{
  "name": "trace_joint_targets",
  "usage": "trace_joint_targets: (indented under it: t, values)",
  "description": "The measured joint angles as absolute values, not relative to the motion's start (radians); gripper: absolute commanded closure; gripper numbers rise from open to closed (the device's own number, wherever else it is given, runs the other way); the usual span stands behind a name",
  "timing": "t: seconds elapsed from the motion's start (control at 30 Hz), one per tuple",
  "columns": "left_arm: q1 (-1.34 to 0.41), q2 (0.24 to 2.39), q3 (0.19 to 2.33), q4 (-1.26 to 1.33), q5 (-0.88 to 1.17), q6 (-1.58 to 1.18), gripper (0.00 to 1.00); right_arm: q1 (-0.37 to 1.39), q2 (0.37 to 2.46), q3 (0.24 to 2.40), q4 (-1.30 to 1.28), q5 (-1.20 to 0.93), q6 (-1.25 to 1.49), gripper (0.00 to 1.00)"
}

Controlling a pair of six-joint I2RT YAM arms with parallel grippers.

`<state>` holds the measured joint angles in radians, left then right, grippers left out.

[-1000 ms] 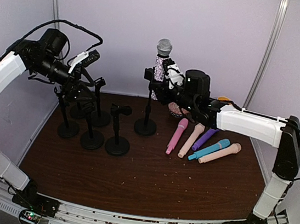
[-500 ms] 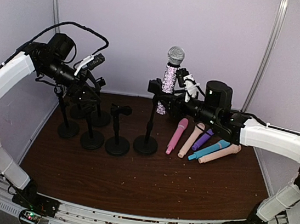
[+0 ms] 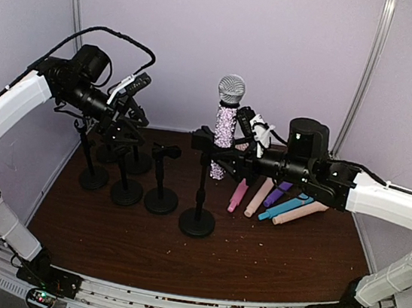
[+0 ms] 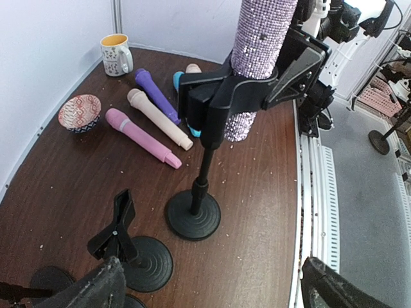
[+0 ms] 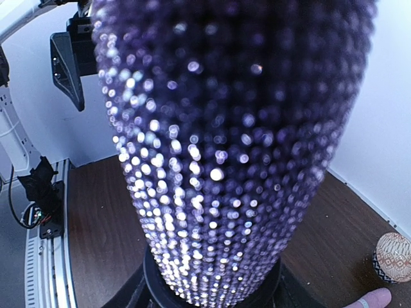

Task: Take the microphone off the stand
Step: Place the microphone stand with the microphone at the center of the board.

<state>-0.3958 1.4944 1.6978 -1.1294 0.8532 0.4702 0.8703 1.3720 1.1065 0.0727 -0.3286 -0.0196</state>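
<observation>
A sparkly purple microphone (image 3: 225, 130) with a silver head stands upright in the clip of a black stand (image 3: 201, 191). The stand's round base (image 3: 197, 222) is near the table's middle. My right gripper (image 3: 233, 141) comes in from the right and is shut on the microphone's body, which fills the right wrist view (image 5: 237, 141). My left gripper (image 3: 133, 93) hangs open and empty up at the left, apart from the microphone. In the left wrist view the microphone (image 4: 260, 61) sits in the clip (image 4: 241, 96) above the base (image 4: 192, 215), and the left fingertips (image 4: 90, 292) frame the bottom edge.
Several empty black stands (image 3: 161, 197) cluster at the left below my left gripper. Pink, beige, purple and blue microphones (image 3: 284, 204) lie on the table to the right. A mug (image 4: 115, 54) and a patterned bowl (image 4: 79, 112) sit by the back wall.
My right arm has drawn the microphone, with its stand, from the back of the table toward the near side. My left gripper has shifted slightly right and stays open.
</observation>
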Motion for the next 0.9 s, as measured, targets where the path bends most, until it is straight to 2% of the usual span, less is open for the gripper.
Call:
trace_joint_targets:
  t: [0.13,0.17,0.23,0.43,0.67,0.9]
  values:
    - [-0.411,1.488,1.69,-1.13,0.872,0.491,0.02,0.873,1.358,1.105,0.046,-0.352,-0.028,0.44]
    - [-0.416,1.488,1.689,-1.13,0.879,0.497,0.02,0.873,1.358,1.105,0.043,-0.36,-0.032,0.33]
    - [-0.429,1.487,1.681,-1.125,0.897,0.511,0.02,0.873,1.358,1.106,0.035,-0.368,-0.038,0.02]
    - [-0.467,1.497,1.688,-1.067,0.933,0.535,0.02,0.873,1.332,1.106,0.002,-0.371,-0.053,0.0]
    - [-0.514,1.638,1.855,-1.074,0.971,0.645,0.02,0.873,1.24,1.136,0.02,-0.369,-0.023,0.0]
    - [-0.595,1.769,1.951,-1.102,0.978,0.78,0.02,0.873,1.254,1.186,0.041,-0.367,0.012,0.17]
